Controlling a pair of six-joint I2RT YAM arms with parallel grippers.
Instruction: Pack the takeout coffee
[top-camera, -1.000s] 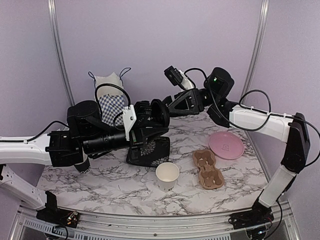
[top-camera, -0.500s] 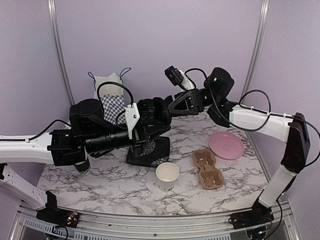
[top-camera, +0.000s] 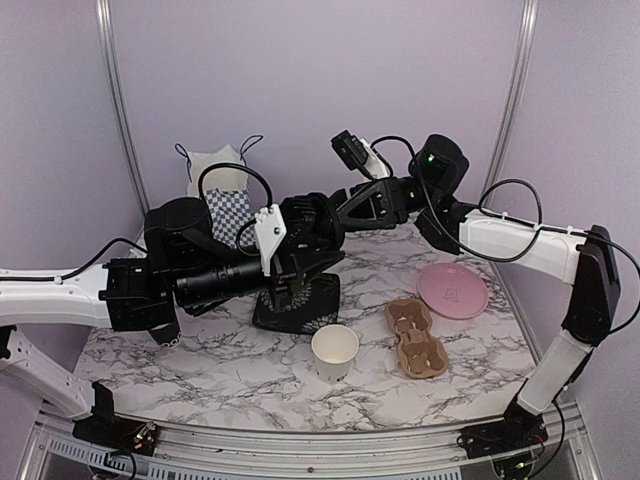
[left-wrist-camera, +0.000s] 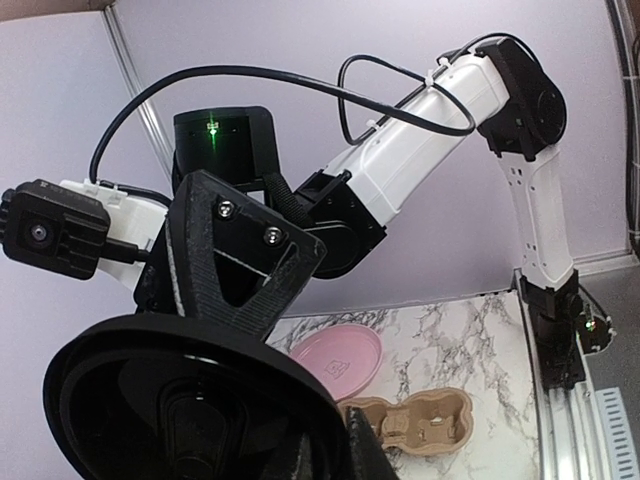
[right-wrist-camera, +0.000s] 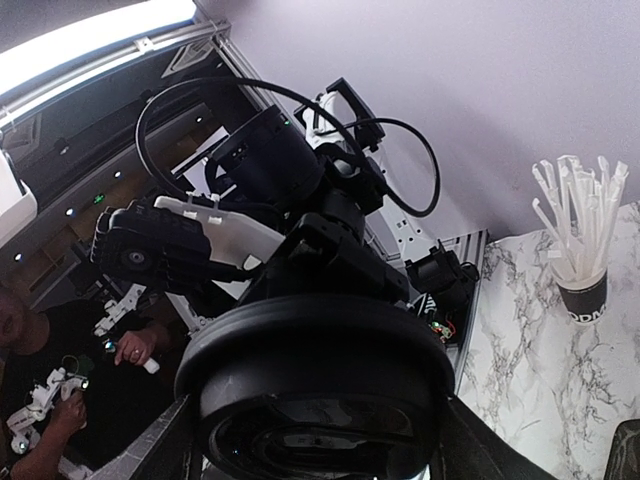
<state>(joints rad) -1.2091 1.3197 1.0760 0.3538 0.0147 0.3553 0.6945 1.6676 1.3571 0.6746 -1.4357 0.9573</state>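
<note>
A: Where is your coffee at this moment?

B: You have it in two pieces. The cup stands upright and open on the counter, just in front of the black basket and a little apart from the cardboard carrier on its right. The lid is up in the air above the basket, between the two sets of jaws.

A: And which side is holding the lid?

B: In the right wrist view you see the lid filling the space between the right jaws. They are spread wide and sit against its rim on both sides, so they appear to pinch the lid. The left jaws are just beside it, and they are only slightly open.

A: What else is on the counter?

B: A pink plate lies flat just behind the carrier, toward your right.
</note>
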